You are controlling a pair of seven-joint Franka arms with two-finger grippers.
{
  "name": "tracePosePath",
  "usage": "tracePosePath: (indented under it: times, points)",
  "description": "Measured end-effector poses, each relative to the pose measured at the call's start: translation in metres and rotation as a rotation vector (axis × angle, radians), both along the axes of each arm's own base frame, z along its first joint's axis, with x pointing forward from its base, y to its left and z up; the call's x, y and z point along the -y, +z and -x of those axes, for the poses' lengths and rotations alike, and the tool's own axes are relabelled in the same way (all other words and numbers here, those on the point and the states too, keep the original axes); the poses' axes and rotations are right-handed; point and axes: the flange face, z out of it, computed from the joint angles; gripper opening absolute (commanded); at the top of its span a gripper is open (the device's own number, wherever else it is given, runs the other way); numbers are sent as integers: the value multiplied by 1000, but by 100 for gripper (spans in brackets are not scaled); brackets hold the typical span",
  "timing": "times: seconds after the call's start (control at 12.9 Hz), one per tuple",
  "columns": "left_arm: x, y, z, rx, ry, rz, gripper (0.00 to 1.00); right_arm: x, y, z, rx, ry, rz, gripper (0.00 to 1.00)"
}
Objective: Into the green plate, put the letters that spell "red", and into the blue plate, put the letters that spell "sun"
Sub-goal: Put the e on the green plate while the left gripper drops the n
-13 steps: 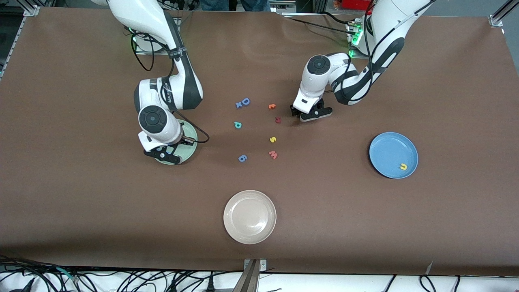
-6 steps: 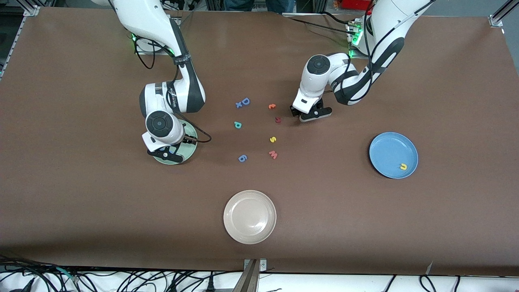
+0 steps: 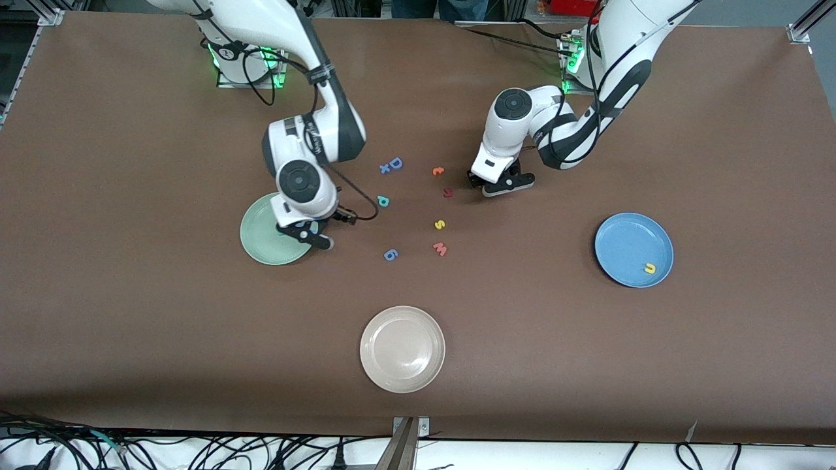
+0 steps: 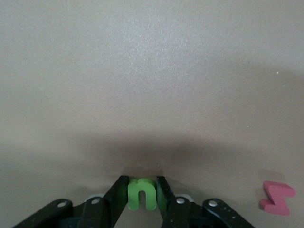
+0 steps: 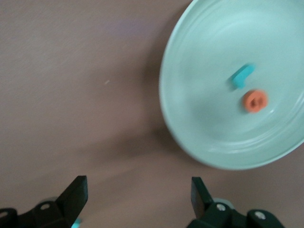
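The green plate point(image 3: 261, 238) holds a teal "r" point(image 5: 243, 76) and an orange "e" point(image 5: 255, 101). My right gripper point(image 3: 309, 234) hangs open and empty over the table by that plate's rim, on the side toward the left arm's end; its jaws point(image 5: 140, 199) stand wide. My left gripper point(image 3: 494, 188) is low at the table and shut on a green "n" point(image 4: 141, 194). The blue plate point(image 3: 627, 241) holds a yellow "u" point(image 3: 649, 268). A teal "d" point(image 3: 383, 201) and a yellow "s" point(image 3: 439, 224) lie on the table between the arms.
A dark red letter point(image 3: 447, 192) lies right beside the left gripper, with an orange letter point(image 3: 438, 171) close by. A blue "D" point(image 3: 394, 164), a pink "w" point(image 3: 440, 249) and a blue "6" point(image 3: 390, 254) lie mid-table. A beige plate point(image 3: 402, 349) sits nearest the front camera.
The right gripper opened over the green plate, then swung off it toward the table's middle. The left gripper closed on the green "n" and stayed in place.
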Motion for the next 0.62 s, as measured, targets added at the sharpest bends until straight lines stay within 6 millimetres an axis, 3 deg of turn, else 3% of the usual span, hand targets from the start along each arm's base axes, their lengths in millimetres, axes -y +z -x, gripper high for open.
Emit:
tracePosePath:
  times: [0.23,0.39,0.62]
  points:
    - [-3,1,-9,6,16,4,16,-55,-8,30,71,-107,-7,96]
    - [-10,3,-19,13,38,6,15,-77,-22,46,114,-166,3,95]
    - [-32,20,-64,23,81,-25,16,-96,-42,62,151,-228,11,92]
